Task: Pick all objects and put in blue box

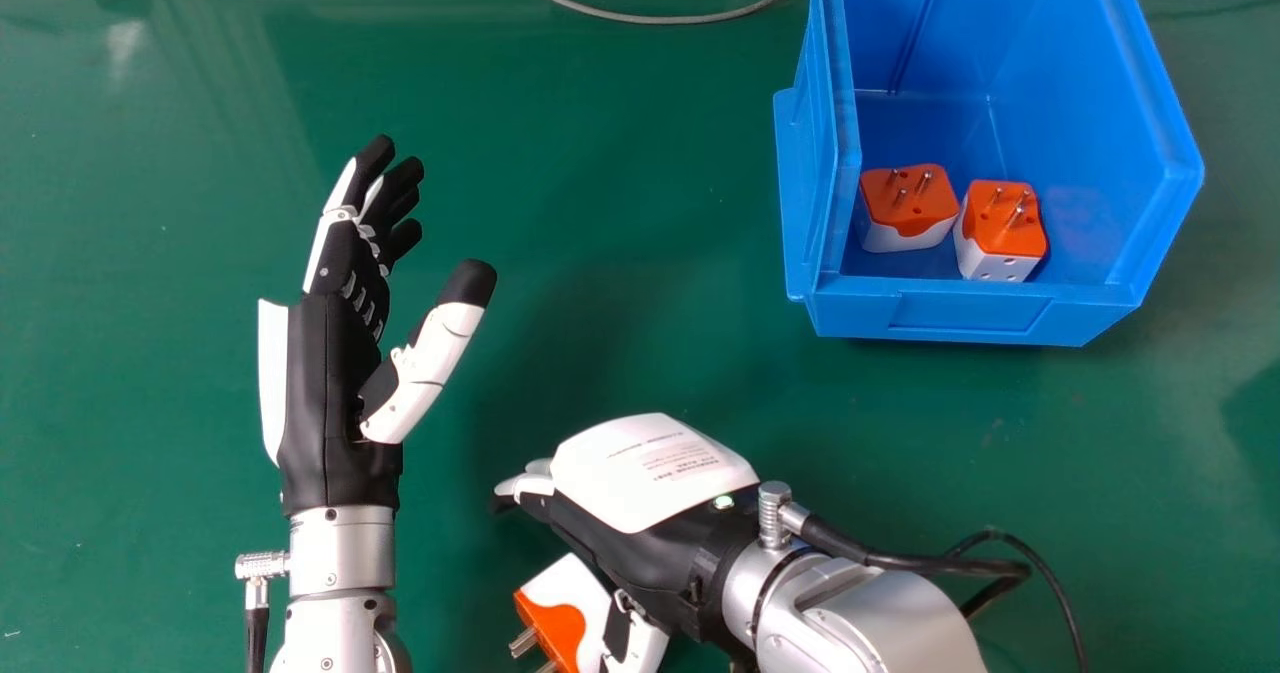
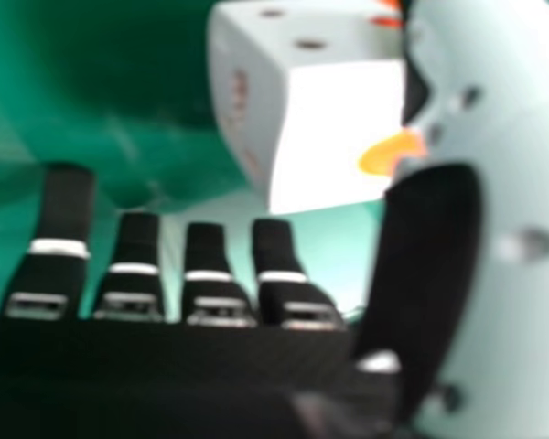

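r hand (image 1: 650, 493) near-straight, ungripped adapter (image 1: 562, 603) just beside thumb, l hand (image 1: 335, 373) partly bent, empty

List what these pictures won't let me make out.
- Loose adapter: lower end cut off by the head view's bottom edge.
- Right robot hand: palm hidden in the head view by its own back.
- Two boxed adapters: undersides turned to the blue box floor, head view.
- Loose adapter's orange part: blurred in the right hand view, mostly behind the thumb.

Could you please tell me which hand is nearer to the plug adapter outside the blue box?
The right hand is close beside the adapter; the left hand is farther off, up and left in the head view.
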Robot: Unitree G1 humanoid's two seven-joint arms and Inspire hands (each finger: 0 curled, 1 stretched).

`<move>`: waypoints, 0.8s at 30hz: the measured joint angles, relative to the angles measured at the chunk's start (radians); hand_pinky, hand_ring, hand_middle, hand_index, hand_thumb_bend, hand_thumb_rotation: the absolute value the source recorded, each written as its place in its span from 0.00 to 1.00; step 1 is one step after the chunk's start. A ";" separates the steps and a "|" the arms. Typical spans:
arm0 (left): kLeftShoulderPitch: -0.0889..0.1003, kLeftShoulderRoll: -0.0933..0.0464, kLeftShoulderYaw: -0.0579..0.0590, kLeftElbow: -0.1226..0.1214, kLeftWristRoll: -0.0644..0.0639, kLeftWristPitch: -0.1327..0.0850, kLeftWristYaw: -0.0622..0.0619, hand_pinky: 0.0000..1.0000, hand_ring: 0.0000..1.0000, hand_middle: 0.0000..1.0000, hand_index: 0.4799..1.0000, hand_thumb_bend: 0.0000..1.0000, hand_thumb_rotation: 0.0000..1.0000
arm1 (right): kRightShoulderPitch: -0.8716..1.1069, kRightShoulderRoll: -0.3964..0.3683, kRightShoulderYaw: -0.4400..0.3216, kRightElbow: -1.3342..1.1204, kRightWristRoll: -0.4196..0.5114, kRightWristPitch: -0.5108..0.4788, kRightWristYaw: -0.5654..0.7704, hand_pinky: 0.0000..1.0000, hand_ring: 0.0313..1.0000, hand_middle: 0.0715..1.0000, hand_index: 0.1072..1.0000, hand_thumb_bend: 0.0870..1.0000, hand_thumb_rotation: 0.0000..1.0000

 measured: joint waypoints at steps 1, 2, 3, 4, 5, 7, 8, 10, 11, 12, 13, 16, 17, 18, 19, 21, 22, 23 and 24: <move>0.000 0.000 0.000 0.000 0.000 0.000 0.000 0.87 0.89 0.87 0.78 0.83 0.58 | -0.006 0.003 0.001 0.008 0.000 0.001 0.000 0.71 0.89 0.90 0.83 0.68 0.00; 0.000 0.000 0.000 0.000 0.000 0.000 0.000 0.87 0.89 0.87 0.78 0.83 0.58 | -0.010 0.008 0.001 0.014 -0.001 0.002 -0.001 0.72 0.89 0.91 0.83 0.67 0.00; 0.000 0.000 0.000 0.000 0.000 0.000 0.000 0.87 0.89 0.87 0.77 0.83 0.58 | -0.013 0.013 0.001 0.020 -0.001 0.003 -0.002 0.72 0.90 0.91 0.83 0.65 0.00; 0.000 0.000 0.000 0.000 0.000 0.000 0.000 0.87 0.89 0.87 0.77 0.83 0.58 | -0.016 0.017 0.001 0.027 -0.001 0.003 -0.005 0.73 0.90 0.91 0.83 0.64 0.00; 0.000 0.000 0.000 0.000 -0.001 0.000 -0.001 0.87 0.89 0.87 0.77 0.83 0.58 | -0.020 0.021 0.001 0.035 -0.001 0.003 -0.010 0.73 0.91 0.91 0.82 0.63 0.00; 0.000 0.000 0.000 0.000 -0.001 0.000 -0.001 0.87 0.89 0.87 0.77 0.83 0.58 | -0.027 0.026 0.001 0.049 0.000 0.002 -0.018 0.73 0.91 0.91 0.81 0.62 0.00; 0.000 0.000 0.000 0.000 -0.001 0.000 -0.002 0.87 0.89 0.87 0.77 0.83 0.58 | -0.029 0.028 0.001 0.052 0.000 0.003 -0.019 0.73 0.91 0.91 0.81 0.62 0.00; 0.000 0.000 0.000 0.000 -0.002 0.000 -0.003 0.87 0.89 0.87 0.77 0.83 0.58 | -0.034 0.030 0.001 0.058 0.000 0.003 -0.020 0.74 0.91 0.92 0.82 0.64 0.00; 0.000 0.000 0.000 0.000 -0.002 0.000 -0.004 0.87 0.89 0.87 0.78 0.83 0.58 | -0.035 0.031 0.001 0.063 0.000 0.002 -0.024 0.74 0.91 0.91 0.81 0.63 0.00; 0.000 0.000 0.000 0.000 -0.003 0.000 -0.005 0.87 0.89 0.87 0.78 0.83 0.58 | -0.036 0.034 0.001 0.069 0.000 0.002 -0.032 0.73 0.91 0.91 0.81 0.63 0.00; 0.000 0.000 0.000 0.000 -0.003 0.000 -0.006 0.87 0.89 0.88 0.78 0.83 0.58 | -0.036 0.036 0.002 0.074 0.000 0.002 -0.039 0.73 0.91 0.91 0.81 0.62 0.00; 0.000 0.000 0.000 0.000 -0.003 0.000 -0.009 0.87 0.89 0.87 0.78 0.83 0.58 | -0.043 0.041 0.003 0.087 0.000 0.004 -0.045 0.73 0.91 0.91 0.82 0.61 0.00; 0.000 0.000 0.000 0.000 -0.003 0.000 -0.010 0.87 0.89 0.87 0.78 0.83 0.58 | -0.045 0.043 0.003 0.091 0.000 0.005 -0.046 0.73 0.91 0.91 0.82 0.61 0.00; 0.000 0.000 0.000 0.000 -0.003 0.000 -0.012 0.87 0.89 0.88 0.78 0.83 0.58 | -0.046 0.044 0.003 0.094 0.000 0.006 -0.046 0.73 0.91 0.91 0.82 0.60 0.00; 0.000 0.000 0.000 0.000 -0.003 0.000 -0.014 0.87 0.89 0.88 0.78 0.83 0.58 | -0.048 0.045 0.003 0.097 0.000 0.006 -0.047 0.74 0.92 0.91 0.81 0.59 0.00; 0.000 0.000 0.000 0.000 -0.006 0.000 -0.016 0.87 0.89 0.88 0.78 0.83 0.58 | -0.052 0.050 0.003 0.104 0.000 0.006 -0.048 0.75 0.92 0.92 0.80 0.59 0.00; 0.000 0.000 0.000 0.000 -0.008 0.000 -0.016 0.87 0.89 0.88 0.78 0.83 0.58 | -0.056 0.052 0.003 0.110 0.000 0.007 -0.047 0.76 0.92 0.92 0.81 0.58 0.00; 0.000 0.000 0.000 0.000 -0.008 0.000 -0.017 0.87 0.89 0.88 0.78 0.83 0.58 | -0.059 0.054 0.003 0.114 -0.001 0.008 -0.046 0.76 0.92 0.92 0.81 0.58 0.00; 0.000 0.000 0.000 0.000 -0.009 0.000 -0.019 0.87 0.89 0.88 0.78 0.83 0.58 | -0.062 0.055 0.004 0.116 -0.001 0.008 -0.046 0.76 0.92 0.92 0.81 0.58 0.00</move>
